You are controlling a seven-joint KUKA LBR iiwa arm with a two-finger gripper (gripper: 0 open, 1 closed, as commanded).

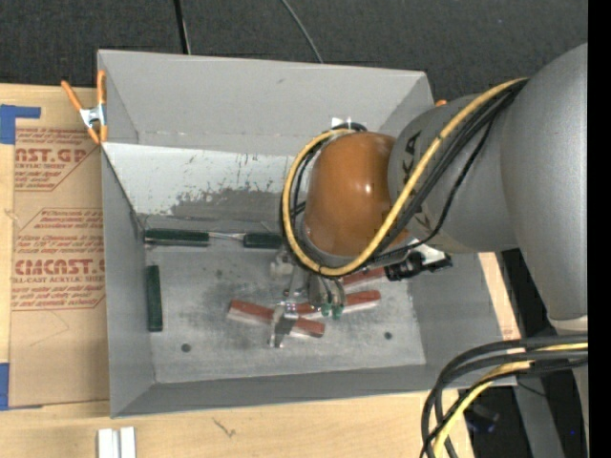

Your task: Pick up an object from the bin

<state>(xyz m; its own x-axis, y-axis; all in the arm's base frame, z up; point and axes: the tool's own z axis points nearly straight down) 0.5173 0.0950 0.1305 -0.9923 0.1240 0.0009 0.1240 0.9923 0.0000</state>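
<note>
So, around the busy spot first. A long dark green bar [177, 239] lies flat along the foot of the back wall. A shorter dark green bar [261, 240] sits in line with it, a bit to its right. A third dark green bar [153, 297] lies lengthwise by the left wall, its back end close to the long bar's left end. Only the second of those three is near the gripper.

What really crowds things is the robot's own rounded orange wrist cover [348, 203], with black and yellow cables [291, 208] looped round it. It hangs over the middle-right of the bin and hides some of the floor under it.

The gripper [284, 321] is down low at the bin floor, front-middle, right in a small scatter of flat reddish-brown sticks. The left reddish-brown stick [250, 310] lies just beside it, slightly tilted. The near reddish-brown stick [307, 328] is right up against it on the other side; touching or not, I can't say. The right reddish-brown stick [363, 300] lies a little further off, partly under the wrist hardware. Honestly I can't tell whether the gripper is open or closed, or whether it has hold of anything.

The grey metal bin [124, 208] has sloped walls and a scuffed floor. It holds the three green bars at the back and left, and the sticks at front-middle. It sits on a light wooden bench [315, 423].
</note>
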